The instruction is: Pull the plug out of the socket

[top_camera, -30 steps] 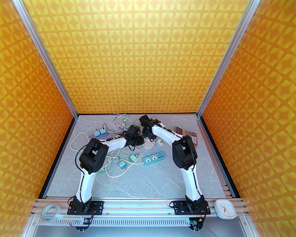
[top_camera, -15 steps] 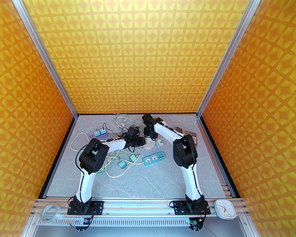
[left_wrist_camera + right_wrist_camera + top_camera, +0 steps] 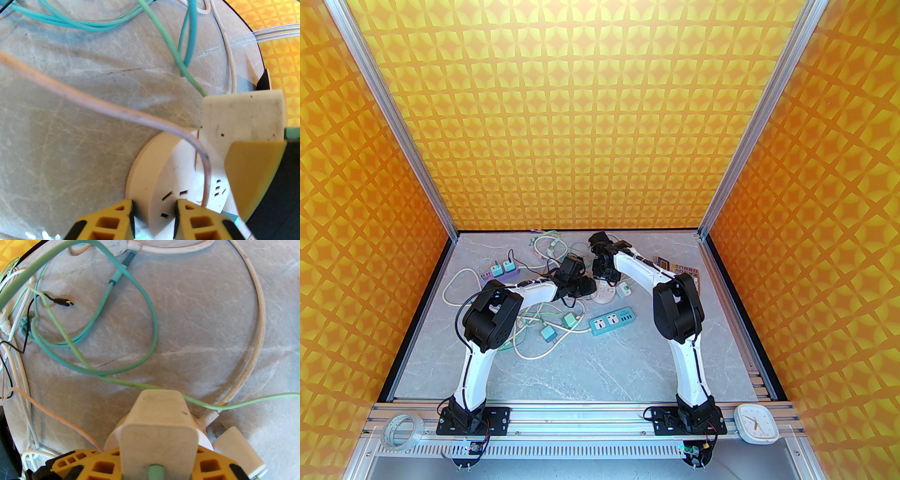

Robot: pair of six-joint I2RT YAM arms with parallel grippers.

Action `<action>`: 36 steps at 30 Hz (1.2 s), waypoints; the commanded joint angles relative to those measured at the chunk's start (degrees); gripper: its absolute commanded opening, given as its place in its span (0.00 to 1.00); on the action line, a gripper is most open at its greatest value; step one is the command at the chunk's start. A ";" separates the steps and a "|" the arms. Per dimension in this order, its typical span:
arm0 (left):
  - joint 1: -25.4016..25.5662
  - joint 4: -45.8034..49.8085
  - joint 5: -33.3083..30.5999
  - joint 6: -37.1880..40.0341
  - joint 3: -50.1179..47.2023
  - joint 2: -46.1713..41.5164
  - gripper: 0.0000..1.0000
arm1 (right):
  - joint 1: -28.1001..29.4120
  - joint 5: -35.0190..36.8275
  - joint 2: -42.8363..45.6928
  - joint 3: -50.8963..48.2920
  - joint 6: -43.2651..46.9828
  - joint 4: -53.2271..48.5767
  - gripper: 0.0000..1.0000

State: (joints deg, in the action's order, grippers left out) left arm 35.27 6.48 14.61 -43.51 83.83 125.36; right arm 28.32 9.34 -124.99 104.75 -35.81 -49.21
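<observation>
Two grippers were engaged toward the far middle of the table point(image 3: 600, 370). The left gripper point(image 3: 153, 218) was clenched across the rim of the round white socket point(image 3: 145, 168), with one finger against the outer wall and one on the top face. The right gripper point(image 3: 157, 465) was clamped on both sides of the cream plug point(image 3: 159, 418), which stood upright at the socket's far edge. Whether the pins were seated or partly out could not be told, as the foot of the plug was hidden by a yellow finger. The step in hand was judged to be the pull itself. It would be done best if the plug were drawn straight up along its pins, without tilt. Meanwhile the socket would have to be held down flat by the left gripper, so that it was not lifted with the plug. The thin green cable point(image 3: 234, 405) lying just behind the plug and the pinkish cable point(image 3: 93, 103) draped over the socket's face were to be watched, since either could be snagged. No brand, label or writing could be read on the plug or the socket. Marks on the calculator point(image 3: 691, 276) and the clock point(image 3: 755, 424) were too small to be read.
</observation>
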 commanded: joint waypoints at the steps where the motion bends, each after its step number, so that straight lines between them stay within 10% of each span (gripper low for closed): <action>1: 4.28 11.32 -0.46 0.17 -2.25 9.87 0.21 | 7.65 -12.44 4.02 -0.55 -3.74 1.93 0.10; 16: 4.99 13.02 -0.52 2.13 -2.14 11.05 0.17 | 2.01 -14.37 -7.86 21.07 1.83 -10.64 0.09; 36: 5.07 14.82 -0.64 2.27 0.20 12.89 0.16 | 7.79 -13.49 3.94 2.67 -2.45 0.73 0.09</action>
State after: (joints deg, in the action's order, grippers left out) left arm 35.90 11.53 14.11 -42.26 88.20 127.39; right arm 29.21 13.41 -123.42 103.31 -37.87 -49.17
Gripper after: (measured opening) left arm 0.193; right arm 0.333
